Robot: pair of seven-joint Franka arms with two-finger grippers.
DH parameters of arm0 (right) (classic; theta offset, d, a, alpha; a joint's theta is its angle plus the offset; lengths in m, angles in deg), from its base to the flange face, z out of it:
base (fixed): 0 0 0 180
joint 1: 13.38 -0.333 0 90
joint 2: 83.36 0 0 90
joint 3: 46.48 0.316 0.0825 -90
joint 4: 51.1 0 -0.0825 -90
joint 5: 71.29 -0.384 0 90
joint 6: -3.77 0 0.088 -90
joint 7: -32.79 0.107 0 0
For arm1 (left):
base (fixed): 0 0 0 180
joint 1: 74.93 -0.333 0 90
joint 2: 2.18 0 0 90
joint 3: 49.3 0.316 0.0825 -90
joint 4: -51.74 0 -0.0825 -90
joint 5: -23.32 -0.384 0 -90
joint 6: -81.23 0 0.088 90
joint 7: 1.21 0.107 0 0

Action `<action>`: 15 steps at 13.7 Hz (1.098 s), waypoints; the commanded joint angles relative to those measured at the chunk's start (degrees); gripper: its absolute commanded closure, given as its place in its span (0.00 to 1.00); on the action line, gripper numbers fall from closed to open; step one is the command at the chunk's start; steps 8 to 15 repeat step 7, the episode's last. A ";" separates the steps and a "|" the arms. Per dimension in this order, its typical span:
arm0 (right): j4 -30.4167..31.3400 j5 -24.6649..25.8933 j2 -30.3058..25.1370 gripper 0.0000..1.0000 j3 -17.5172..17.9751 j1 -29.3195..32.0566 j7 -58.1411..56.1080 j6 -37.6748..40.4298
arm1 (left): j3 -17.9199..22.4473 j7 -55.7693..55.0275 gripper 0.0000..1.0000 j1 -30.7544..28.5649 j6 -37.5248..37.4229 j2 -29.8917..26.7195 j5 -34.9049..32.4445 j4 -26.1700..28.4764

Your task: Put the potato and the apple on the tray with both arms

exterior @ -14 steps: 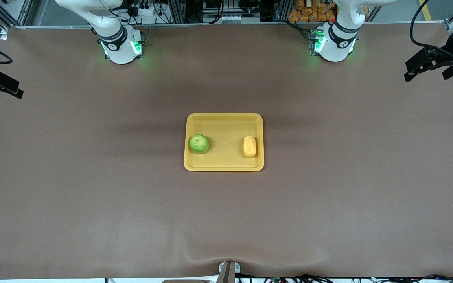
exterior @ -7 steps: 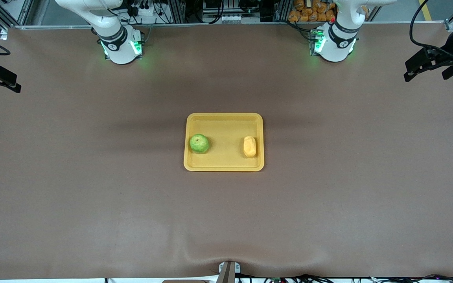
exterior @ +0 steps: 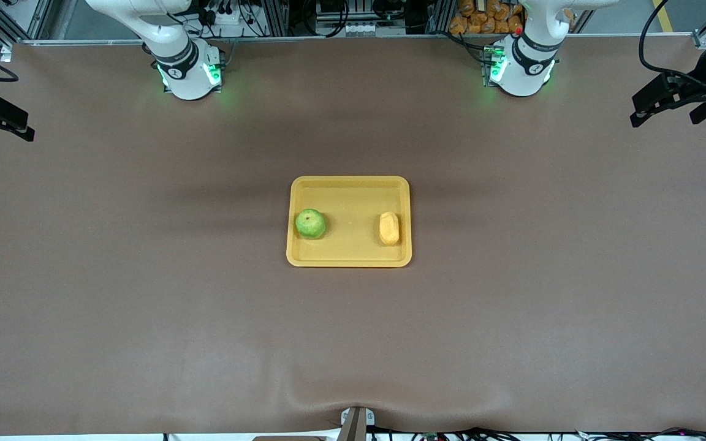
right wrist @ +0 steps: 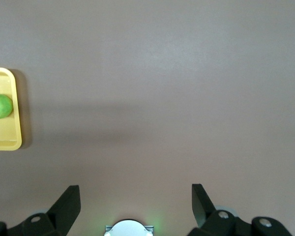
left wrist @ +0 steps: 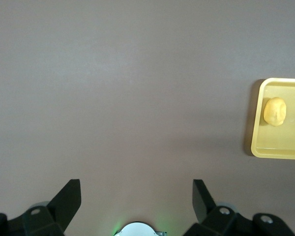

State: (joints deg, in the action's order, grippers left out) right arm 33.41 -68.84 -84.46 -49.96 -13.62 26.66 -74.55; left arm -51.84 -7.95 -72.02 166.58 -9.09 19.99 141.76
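one tray (exterior: 349, 189) mid-table | on it: one apple (exterior: 310, 223), one potato (exterior: 389, 228), apart | left gripper (left wrist: 136, 197), right gripper (right wrist: 135, 199): both spread wide, empty, over bare table well off the tray

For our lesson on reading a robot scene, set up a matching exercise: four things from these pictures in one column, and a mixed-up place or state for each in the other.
Things
1. apple
2. potato
3. left gripper
4. tray

Places or states
A. on the tray, toward the left arm's end
B. open, over bare table at the left arm's end
C. on the table midway between the two arms' ends
D. on the tray, toward the right arm's end

Pairs: 1-D, 2-A, 3-B, 4-C
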 commanded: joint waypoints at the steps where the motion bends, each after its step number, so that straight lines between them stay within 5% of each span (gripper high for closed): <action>1: 1.46 -0.78 -1.62 0.00 -1.09 -0.63 -2.31 -0.96 | -0.36 0.59 0.00 -0.10 -0.19 1.02 0.09 -1.87; 6: -4.26 -0.60 0.13 0.00 -0.65 -0.81 -2.04 1.23 | -0.36 0.68 0.00 -0.10 -0.28 1.37 0.26 -2.04; 15: -4.44 -1.30 0.22 0.00 -0.65 -0.63 -2.04 1.15 | -0.36 0.68 0.00 -0.01 -0.36 1.72 0.35 -2.04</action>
